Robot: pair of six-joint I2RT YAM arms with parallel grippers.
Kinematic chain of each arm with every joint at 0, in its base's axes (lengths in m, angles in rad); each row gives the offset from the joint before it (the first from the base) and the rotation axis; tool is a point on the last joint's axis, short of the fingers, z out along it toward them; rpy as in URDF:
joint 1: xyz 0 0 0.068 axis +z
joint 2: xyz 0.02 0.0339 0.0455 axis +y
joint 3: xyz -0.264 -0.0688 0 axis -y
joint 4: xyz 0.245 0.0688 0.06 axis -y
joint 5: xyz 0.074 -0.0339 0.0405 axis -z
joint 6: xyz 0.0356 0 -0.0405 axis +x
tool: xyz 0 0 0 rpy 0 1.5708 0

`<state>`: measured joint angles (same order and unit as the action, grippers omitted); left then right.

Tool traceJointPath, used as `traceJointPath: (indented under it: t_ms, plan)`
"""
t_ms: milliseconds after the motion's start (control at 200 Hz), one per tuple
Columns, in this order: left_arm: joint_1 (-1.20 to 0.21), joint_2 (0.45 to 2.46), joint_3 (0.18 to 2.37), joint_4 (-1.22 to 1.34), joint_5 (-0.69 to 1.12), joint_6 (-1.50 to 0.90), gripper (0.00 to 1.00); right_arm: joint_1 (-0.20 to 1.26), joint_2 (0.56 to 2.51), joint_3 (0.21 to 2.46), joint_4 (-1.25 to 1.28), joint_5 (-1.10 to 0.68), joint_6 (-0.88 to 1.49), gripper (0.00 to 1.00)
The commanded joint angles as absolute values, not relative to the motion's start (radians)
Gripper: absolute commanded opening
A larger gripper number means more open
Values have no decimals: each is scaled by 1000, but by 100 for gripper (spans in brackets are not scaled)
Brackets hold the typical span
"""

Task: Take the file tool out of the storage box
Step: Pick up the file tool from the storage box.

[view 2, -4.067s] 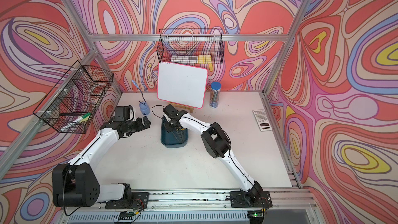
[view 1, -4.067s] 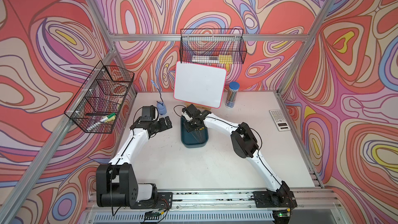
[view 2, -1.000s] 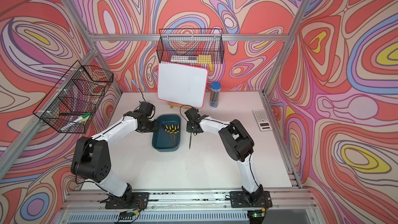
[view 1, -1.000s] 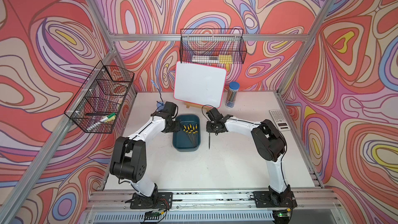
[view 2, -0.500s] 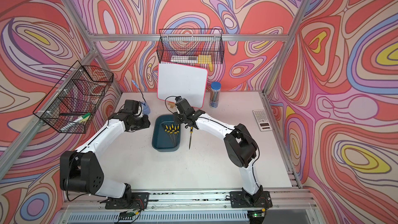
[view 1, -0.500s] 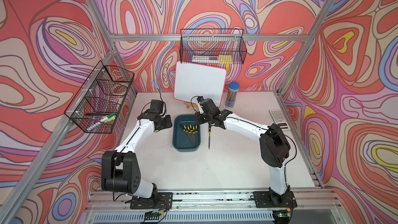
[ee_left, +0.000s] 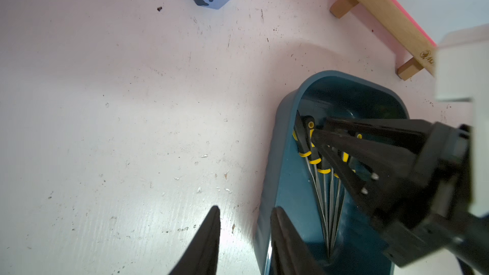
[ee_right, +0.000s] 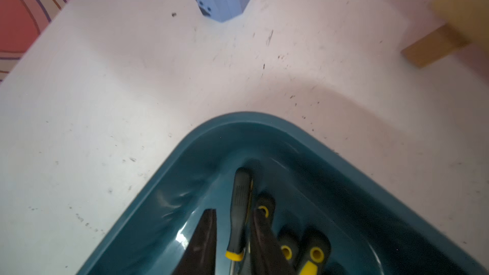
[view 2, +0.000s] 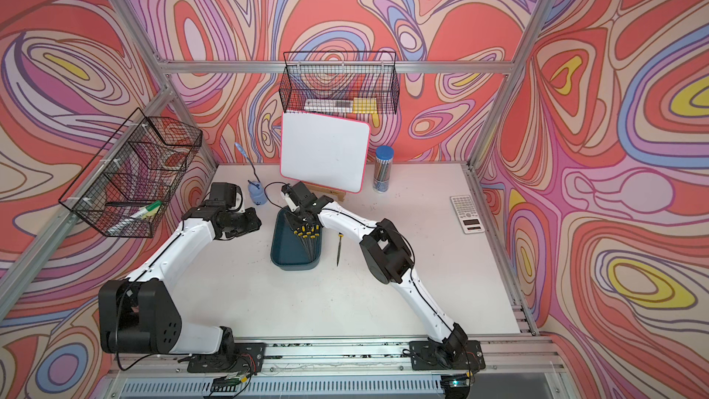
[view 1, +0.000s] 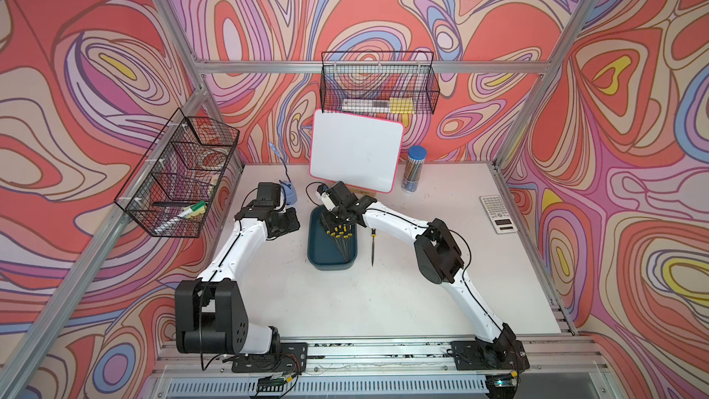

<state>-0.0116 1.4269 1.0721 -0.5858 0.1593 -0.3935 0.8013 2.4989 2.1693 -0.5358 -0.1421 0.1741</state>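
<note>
Glossy teal storage box (ee_right: 238,118) — round-cornered — holds slim, yellow-banded files (ee_right: 239,207).

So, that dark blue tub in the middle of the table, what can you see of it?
The tub is dark teal, glossy plastic by its look, oblong with rounded corners and low walls. It sits flat on the white table before the whiteboard. Inside lie thin files with black-and-yellow handles, fanned out. The right claw dips into its far end.
</note>
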Motion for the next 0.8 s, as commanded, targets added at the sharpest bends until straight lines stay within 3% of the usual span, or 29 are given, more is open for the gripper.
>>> traceJointPath:
  t_ms: [0, 791]
  plan:
    - [-5, 1422, 1073, -600, 169, -386, 37, 814, 2510, 2214, -577, -160, 155, 23]
    - [-5, 1447, 1104, -627, 189, -377, 37, 823, 2660, 2363, -686, -85, 135, 26]
